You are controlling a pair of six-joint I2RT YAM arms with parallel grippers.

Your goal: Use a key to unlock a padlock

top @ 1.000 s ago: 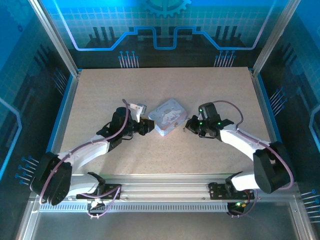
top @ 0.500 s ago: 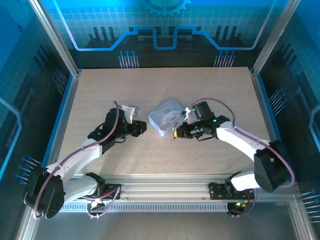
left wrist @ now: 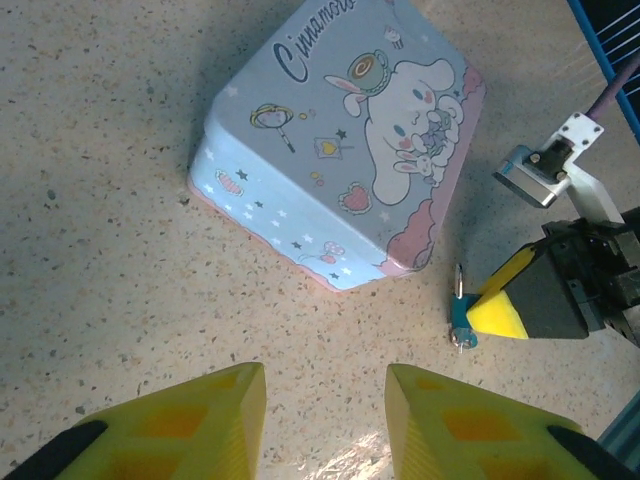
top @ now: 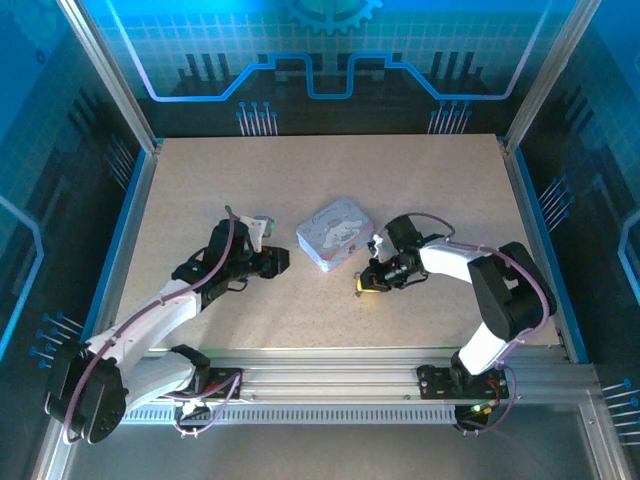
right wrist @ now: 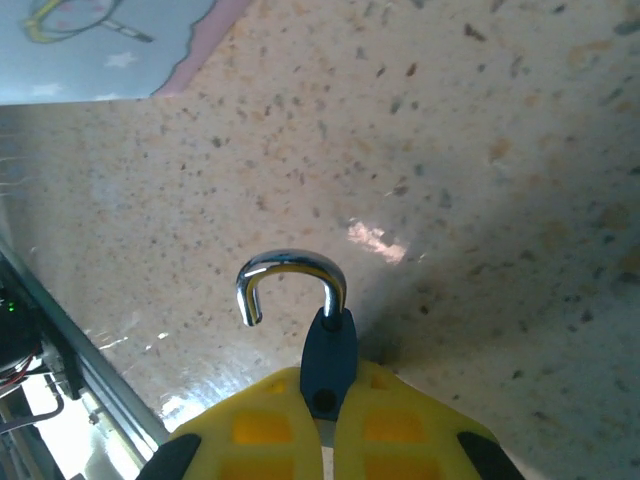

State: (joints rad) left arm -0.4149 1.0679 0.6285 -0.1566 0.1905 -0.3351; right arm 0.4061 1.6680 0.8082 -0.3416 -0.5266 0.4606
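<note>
Just right of the tin point(top: 335, 232) | right gripper point(top: 368, 285) clamps padlock point(right wrist: 328, 360), shackle point(right wrist: 246, 295) looks sprung | left gripper point(left wrist: 322, 385) spread, empty, left of tin | unlocking seems done; next: lay padlock on desk point(top: 420, 200)

The left arm point(top: 150, 318) and right arm point(top: 450, 258) are both wearing smooth white shells over their long links, with rounded black housings bulging at every joint. A mauve-grey cable point(top: 100, 355) is looping loosely along each arm, and the bases point(top: 200, 375) are showing black. The left gripper point(left wrist: 325, 415) is ending in chunky yellow wedge fingers point(left wrist: 200, 420) with darker orange recessed squares and black backing. The right gripper point(right wrist: 328, 425) is wearing the same yellow, with a small silver bracket point(left wrist: 545, 168) riding on its black body.
</note>
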